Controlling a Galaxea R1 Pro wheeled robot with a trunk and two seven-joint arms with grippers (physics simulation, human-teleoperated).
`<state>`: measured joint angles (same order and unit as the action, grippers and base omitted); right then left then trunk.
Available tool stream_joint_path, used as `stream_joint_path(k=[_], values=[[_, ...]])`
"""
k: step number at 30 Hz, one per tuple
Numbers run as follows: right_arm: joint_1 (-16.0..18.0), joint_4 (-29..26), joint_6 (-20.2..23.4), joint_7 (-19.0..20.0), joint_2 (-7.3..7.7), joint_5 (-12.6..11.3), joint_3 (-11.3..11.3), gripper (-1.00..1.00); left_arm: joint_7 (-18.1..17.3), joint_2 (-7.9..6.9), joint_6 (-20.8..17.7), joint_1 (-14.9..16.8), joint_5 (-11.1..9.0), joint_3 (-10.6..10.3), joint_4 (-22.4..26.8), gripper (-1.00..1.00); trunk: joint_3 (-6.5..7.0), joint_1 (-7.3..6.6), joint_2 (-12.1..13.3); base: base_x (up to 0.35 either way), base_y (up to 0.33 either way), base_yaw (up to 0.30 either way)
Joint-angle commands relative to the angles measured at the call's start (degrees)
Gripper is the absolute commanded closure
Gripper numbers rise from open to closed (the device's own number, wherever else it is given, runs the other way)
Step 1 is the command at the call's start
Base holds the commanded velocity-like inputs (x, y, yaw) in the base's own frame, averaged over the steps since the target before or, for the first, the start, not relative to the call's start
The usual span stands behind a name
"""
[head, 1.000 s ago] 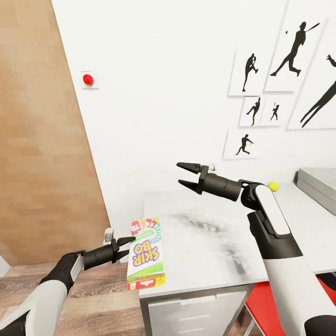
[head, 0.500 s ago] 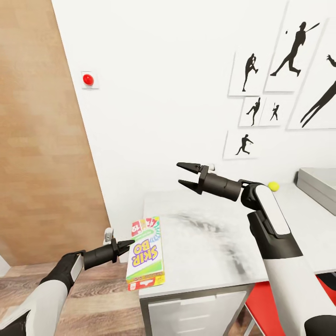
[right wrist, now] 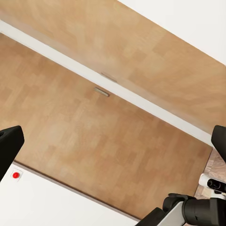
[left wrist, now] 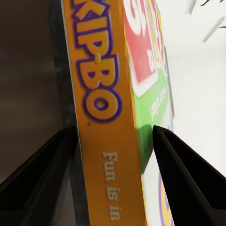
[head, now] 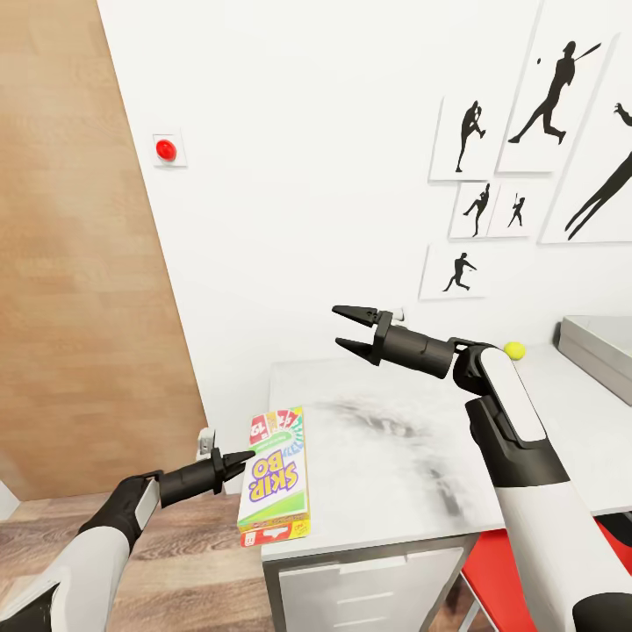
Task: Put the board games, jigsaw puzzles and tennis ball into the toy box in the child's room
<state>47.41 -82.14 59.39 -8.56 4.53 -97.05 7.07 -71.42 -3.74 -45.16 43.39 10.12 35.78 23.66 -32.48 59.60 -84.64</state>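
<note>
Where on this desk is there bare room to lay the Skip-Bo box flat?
The widest free patch on the table lies between the Skip-Bo box at its near left edge and the right arm. The back strip along the wall is bare up to the tennis ball. The far right is tighter, with the toy box. The left gripper grips the box.

The board game (head: 276,474) has a white cover with purple-outlined yellow lettering, a red panel, green edging and an orange side (left wrist: 101,117). The table (head: 412,439) beneath it is pale grey with dark mottling. On that table, the ball (head: 514,350) is yellow-green and the box (head: 601,347) light grey. Above the table, black silhouettes (head: 555,88) mark the white wall.
</note>
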Motion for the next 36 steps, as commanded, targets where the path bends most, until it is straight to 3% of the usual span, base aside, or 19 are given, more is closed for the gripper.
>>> stream_joint_path(k=[1, 16, 36], values=[[0.0, 0.0, 0.0, -0.6, 0.04, -0.6, 0.1, -1.0, -0.3, 0.05, 0.1, 0.0, 1.3, 0.0, 0.0, 1.0, -0.07, 0.0, 0.0, 0.0, 0.0, 0.0], [0.0, 0.0, 0.0, -0.7, -0.18, -0.7, 0.1, -1.0, -0.5, -0.04, 0.0, 0.0, 1.3, -0.1, 0.0, 1.0, 2.62, -3.29, 6.0, 0.0, 0.0, 0.0], [0.0, 0.5, 0.0, -5.0, -0.84, -0.3, 0.0, -1.0, -0.8, -0.64, -0.4, 0.0, 1.0, -0.1, 0.0, 1.0, 6.21, -7.69, 14.0, 0.0, 0.0, 0.0]])
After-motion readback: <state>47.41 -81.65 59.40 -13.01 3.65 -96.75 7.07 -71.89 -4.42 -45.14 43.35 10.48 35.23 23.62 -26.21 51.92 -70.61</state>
